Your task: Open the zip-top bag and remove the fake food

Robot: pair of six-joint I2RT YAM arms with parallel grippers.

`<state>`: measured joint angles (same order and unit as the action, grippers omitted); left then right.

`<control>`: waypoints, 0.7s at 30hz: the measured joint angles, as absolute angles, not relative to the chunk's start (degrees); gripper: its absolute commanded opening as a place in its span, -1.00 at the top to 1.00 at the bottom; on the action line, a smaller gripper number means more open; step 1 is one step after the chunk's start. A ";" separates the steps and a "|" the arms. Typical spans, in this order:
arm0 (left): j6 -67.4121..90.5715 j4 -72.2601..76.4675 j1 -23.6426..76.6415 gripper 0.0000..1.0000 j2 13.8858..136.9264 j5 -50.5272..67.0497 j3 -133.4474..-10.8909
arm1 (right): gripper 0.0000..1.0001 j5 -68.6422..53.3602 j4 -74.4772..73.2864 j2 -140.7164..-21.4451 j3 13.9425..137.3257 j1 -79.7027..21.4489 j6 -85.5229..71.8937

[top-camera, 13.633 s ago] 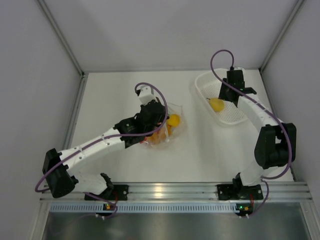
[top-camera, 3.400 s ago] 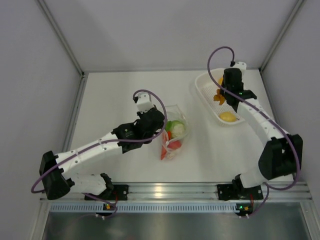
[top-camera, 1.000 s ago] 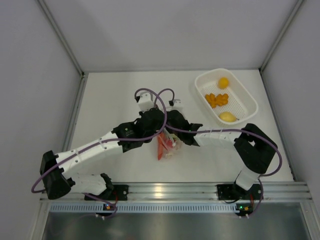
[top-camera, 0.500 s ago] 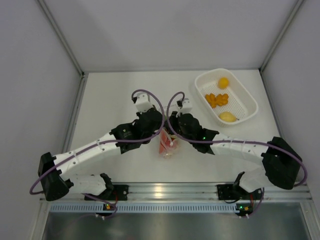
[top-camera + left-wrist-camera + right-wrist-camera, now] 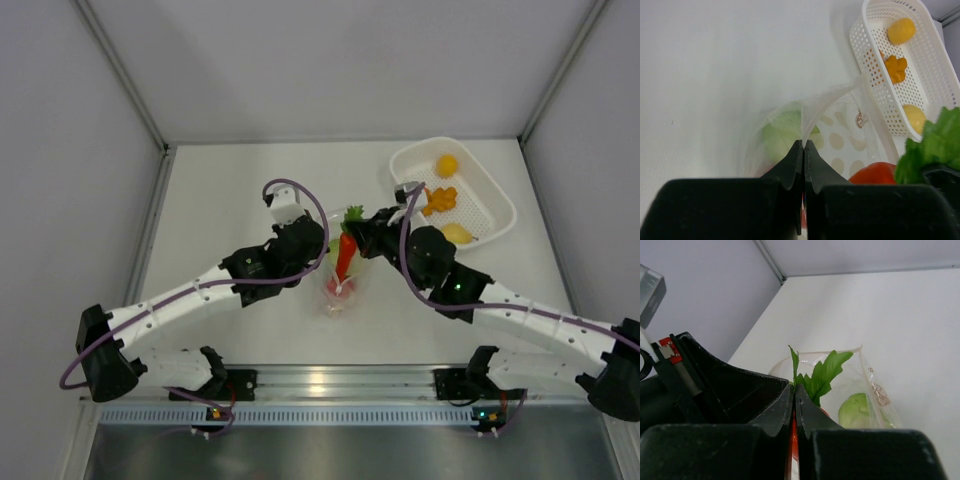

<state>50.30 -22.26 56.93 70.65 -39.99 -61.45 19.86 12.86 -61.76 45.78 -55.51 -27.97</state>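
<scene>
The clear dotted zip-top bag (image 5: 340,285) lies mid-table with its mouth held up. My left gripper (image 5: 322,258) is shut on the bag's edge (image 5: 812,107). My right gripper (image 5: 355,230) is shut on the green stem (image 5: 822,372) of the orange-red carrot (image 5: 345,256), which hangs partly above the bag. A pale-green ball (image 5: 782,132) and a red ball (image 5: 336,290) are inside the bag. The lemon (image 5: 458,234), orange ball (image 5: 446,163) and orange lumpy piece (image 5: 440,200) lie in the basket.
The white perforated oval basket (image 5: 500,205) stands at the back right, and it also shows in the left wrist view (image 5: 860,40). The two arms meet closely over the bag. Grey walls close the table on the left, the back and the right.
My right arm came from the basket to the bag, shut on the carrot's stem and has lifted it partly out of the bag. My left gripper keeps holding the bag.
</scene>
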 measured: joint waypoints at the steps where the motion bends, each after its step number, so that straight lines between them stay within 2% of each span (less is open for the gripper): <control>1: 50.30 -22.26 56.90 1.00 70.65 -39.94 -61.45 | 1.00 19.99 12.08 -60.60 45.95 -55.51 -27.16; 7: 50.30 -22.26 56.88 1.00 70.65 -39.92 -61.43 | 1.00 21.37 5.41 -56.38 52.34 -53.82 -23.03; 10: 50.30 -22.26 56.88 1.00 70.63 -39.92 -61.30 | 1.00 21.37 2.79 -54.33 55.75 -49.89 -21.54; 21: 49.80 -22.35 56.77 1.00 67.94 -39.38 -60.62 | 1.00 19.27 -7.16 -52.03 66.70 -24.08 -18.85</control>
